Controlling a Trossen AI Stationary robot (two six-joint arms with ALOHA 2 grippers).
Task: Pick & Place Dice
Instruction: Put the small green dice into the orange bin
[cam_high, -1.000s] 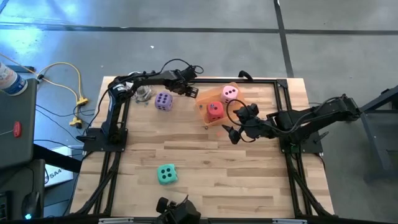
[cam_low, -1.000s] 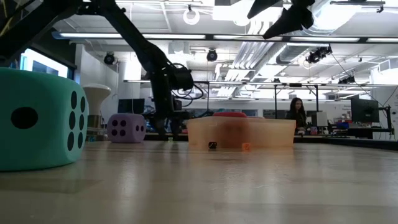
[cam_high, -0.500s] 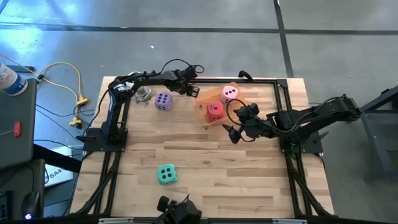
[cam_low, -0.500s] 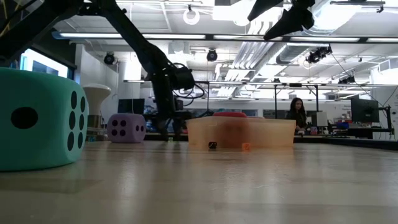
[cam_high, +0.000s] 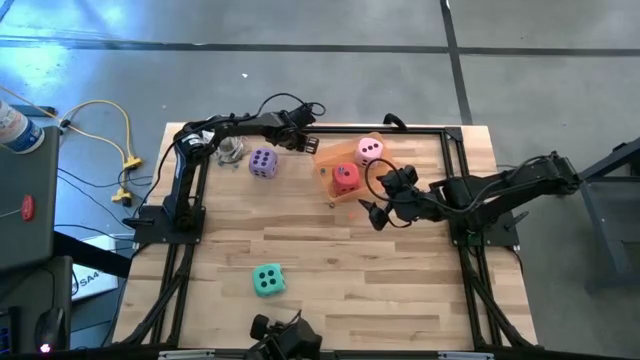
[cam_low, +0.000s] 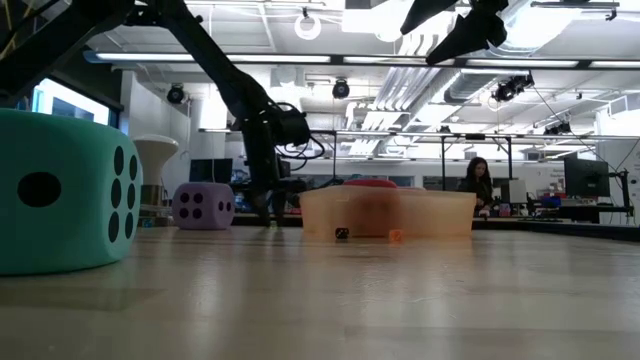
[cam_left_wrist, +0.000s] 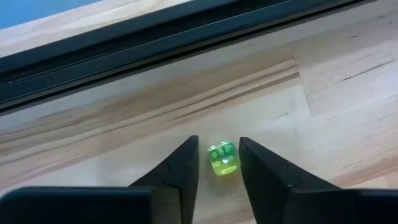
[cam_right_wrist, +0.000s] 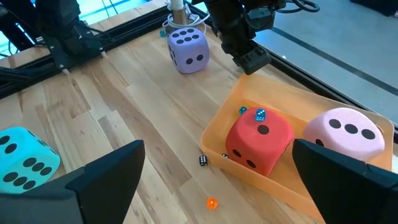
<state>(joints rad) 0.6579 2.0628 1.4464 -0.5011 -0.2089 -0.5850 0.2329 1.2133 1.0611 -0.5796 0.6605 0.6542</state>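
Note:
The purple die (cam_high: 263, 163) rests on the table near the far edge. The red die (cam_high: 345, 178) and pink die (cam_high: 370, 150) sit in the orange tray (cam_high: 327, 156). The green-teal die (cam_high: 267, 280) lies near the near edge. My left gripper (cam_left_wrist: 219, 163) is open and low at the far rail, its fingers on either side of a tiny translucent green die (cam_left_wrist: 223, 160) that lies on the wood. My right gripper (cam_high: 372, 213) hovers open, raised above the table right of the tray. My left gripper comes at the tiny green die (cam_left_wrist: 223, 160) from above with a finger on each side. One finger (cam_left_wrist: 252, 163) stands right against the die's side; whether it touches, I cannot tell. The die lies flat on the table.
A stand with pale cable round its foot is left of the purple die. A tiny black die (cam_right_wrist: 203, 160) and a tiny orange one (cam_right_wrist: 212, 203) lie on the wood beside the tray; small blue dice (cam_right_wrist: 260, 114) lie inside it. A black frame rail (cam_left_wrist: 155, 46) runs along the far edge.
My left gripper has shifted a little toward the table's far-left, away from the tray's corner. The dice and the tray have stayed where they were.

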